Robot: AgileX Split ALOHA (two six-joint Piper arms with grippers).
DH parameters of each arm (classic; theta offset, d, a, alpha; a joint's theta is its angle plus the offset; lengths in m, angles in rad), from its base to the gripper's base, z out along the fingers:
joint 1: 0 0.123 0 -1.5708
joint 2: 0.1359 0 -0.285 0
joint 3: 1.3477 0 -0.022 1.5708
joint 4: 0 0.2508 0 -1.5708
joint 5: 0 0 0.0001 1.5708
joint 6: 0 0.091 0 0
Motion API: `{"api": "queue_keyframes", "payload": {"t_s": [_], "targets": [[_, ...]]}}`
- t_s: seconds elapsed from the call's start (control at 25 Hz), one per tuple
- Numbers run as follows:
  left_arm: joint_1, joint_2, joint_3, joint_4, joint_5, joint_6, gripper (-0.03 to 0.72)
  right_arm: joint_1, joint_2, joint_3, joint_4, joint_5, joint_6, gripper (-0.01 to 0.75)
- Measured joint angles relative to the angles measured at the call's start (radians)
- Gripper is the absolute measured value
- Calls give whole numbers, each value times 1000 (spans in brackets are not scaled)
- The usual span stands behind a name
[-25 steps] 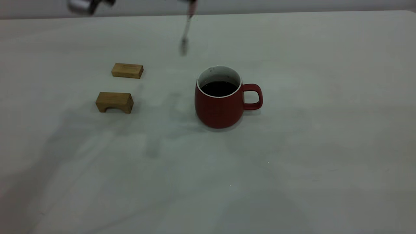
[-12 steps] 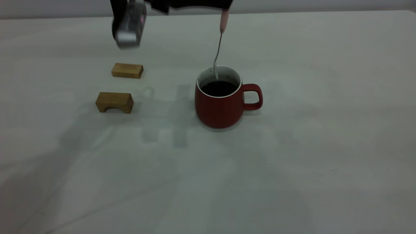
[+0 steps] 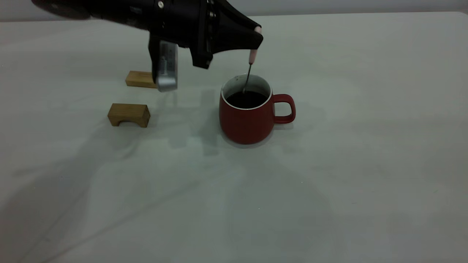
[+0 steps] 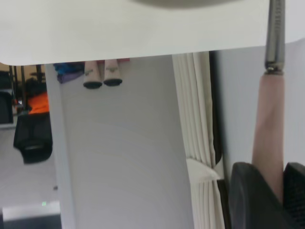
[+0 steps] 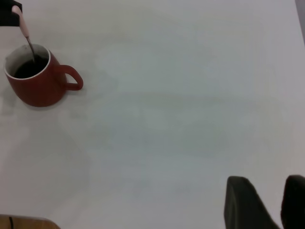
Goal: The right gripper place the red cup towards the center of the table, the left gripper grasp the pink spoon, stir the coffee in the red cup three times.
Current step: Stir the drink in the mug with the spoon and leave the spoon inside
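Note:
The red cup (image 3: 246, 122) stands upright near the middle of the table (image 3: 365, 146), its handle pointing right, with dark coffee (image 3: 245, 99) inside. Directly above it, my left gripper (image 3: 256, 36) is shut on the handle of the pink spoon (image 3: 251, 56). The spoon hangs nearly upright with its metal end down in the coffee. The left wrist view shows the pink spoon (image 4: 269, 129) pinched between the left gripper (image 4: 279, 179) jaws. My right gripper (image 5: 272, 188) hovers mostly shut and empty over bare table, far from the red cup (image 5: 35, 88); it is outside the exterior view.
Two wooden blocks lie left of the cup: an arched one (image 3: 129, 114) and a flat one (image 3: 139, 79) partly behind the left arm's silver module (image 3: 166, 65). Bare tabletop stretches to the right and front of the cup.
The left arm has come down from the top edge into full view. The spoon moved right over the cup and sank until its end entered the coffee. The cup stayed put.

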Motion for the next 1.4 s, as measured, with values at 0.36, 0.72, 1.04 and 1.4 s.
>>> {"api": "queue_keyframes", "payload": {"t_s": [0.36,0.72,1.04,1.4], "targets": [[0,38,-3,40,85,-243,174,0,0,0,0,0,0,237],[0,25,-3,28,-10,-21,174,0,0,0,0,0,0,237],[1,19,-10,137,56,-372,174,0,0,0,0,0,0,237],[2,16,-68,192,-35,-149,174,0,0,0,0,0,0,237]]}}
